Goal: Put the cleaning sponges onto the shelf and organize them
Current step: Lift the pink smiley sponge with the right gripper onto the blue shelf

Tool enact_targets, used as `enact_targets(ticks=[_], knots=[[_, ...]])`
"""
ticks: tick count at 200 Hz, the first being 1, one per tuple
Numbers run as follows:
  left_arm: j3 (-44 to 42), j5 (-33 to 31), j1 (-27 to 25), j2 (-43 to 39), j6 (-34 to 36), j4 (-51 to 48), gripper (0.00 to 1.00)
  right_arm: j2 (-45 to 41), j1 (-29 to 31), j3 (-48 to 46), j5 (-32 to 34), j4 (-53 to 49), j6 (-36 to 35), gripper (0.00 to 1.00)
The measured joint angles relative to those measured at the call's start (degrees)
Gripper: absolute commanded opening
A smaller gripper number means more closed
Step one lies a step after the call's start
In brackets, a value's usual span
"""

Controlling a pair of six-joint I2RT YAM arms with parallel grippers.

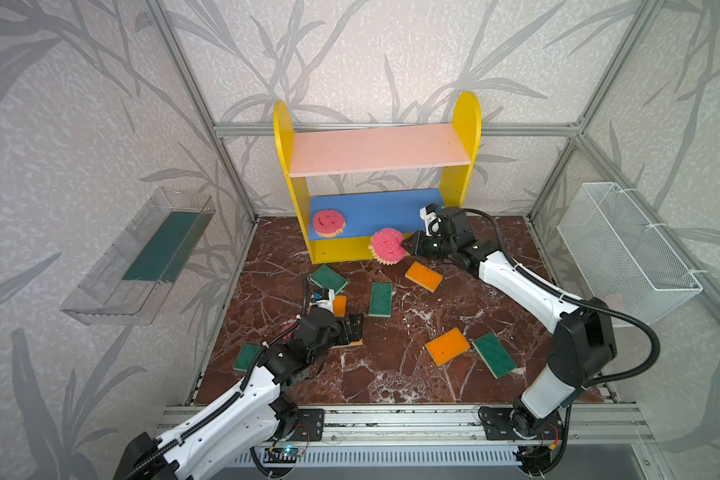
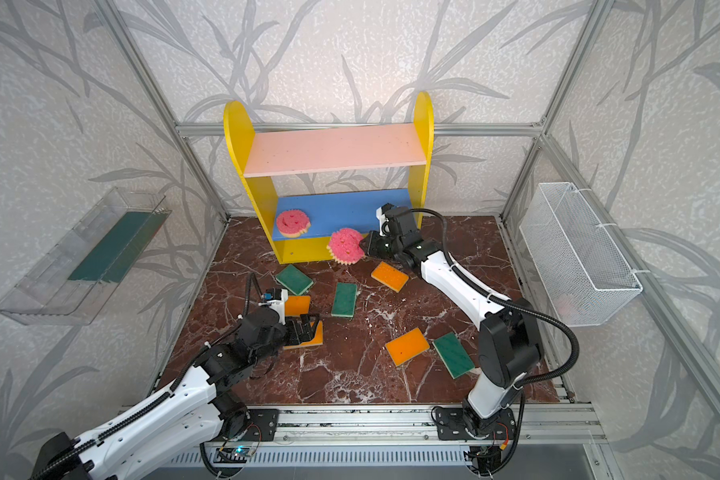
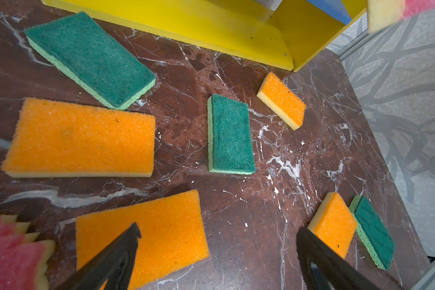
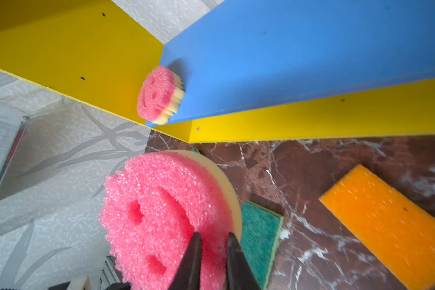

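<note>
The shelf (image 1: 375, 149) stands at the back, and one pink smiley sponge (image 1: 328, 223) lies at the left end of its blue board (image 4: 299, 50). My right gripper (image 4: 212, 237) is shut on the edge of a second pink smiley sponge (image 4: 166, 208), which it holds on edge just in front of the shelf's yellow base (image 1: 341, 249). My left gripper (image 3: 217, 228) hangs open low over the table, one finger above an orange sponge (image 3: 146, 233). A second orange sponge (image 3: 81, 138) and a green-topped sponge (image 3: 91, 57) lie beyond it. A third pink sponge (image 3: 8, 251) shows at that view's edge.
More sponges lie loose on the marble table: green-topped ones (image 1: 380, 299) (image 1: 494, 354) (image 1: 247, 356) and orange ones (image 1: 423, 276) (image 1: 447, 346). A clear tray (image 1: 113, 299) holding a dark green strip (image 1: 163, 245) hangs on the left wall. A white wire basket (image 1: 628, 249) hangs on the right wall.
</note>
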Motion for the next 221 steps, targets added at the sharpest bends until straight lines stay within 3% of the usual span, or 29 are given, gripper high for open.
enact_targets(ticks=[65, 164, 221], knots=[[-2.5, 0.0, 1.3, -0.8, -0.1, 0.2, 0.99, 16.6, 0.2, 16.0, 0.0, 0.9, 3.0, 0.19], [-3.1, 0.4, 1.3, 1.2, 0.6, 0.5, 0.98, 32.4, 0.3, 38.8, 2.9, 0.3, 5.8, 0.19], [-3.1, 0.3, 1.3, 1.1, 0.8, 0.3, 0.98, 42.1, 0.6, 54.4, 6.3, -7.1, 5.7, 0.2]])
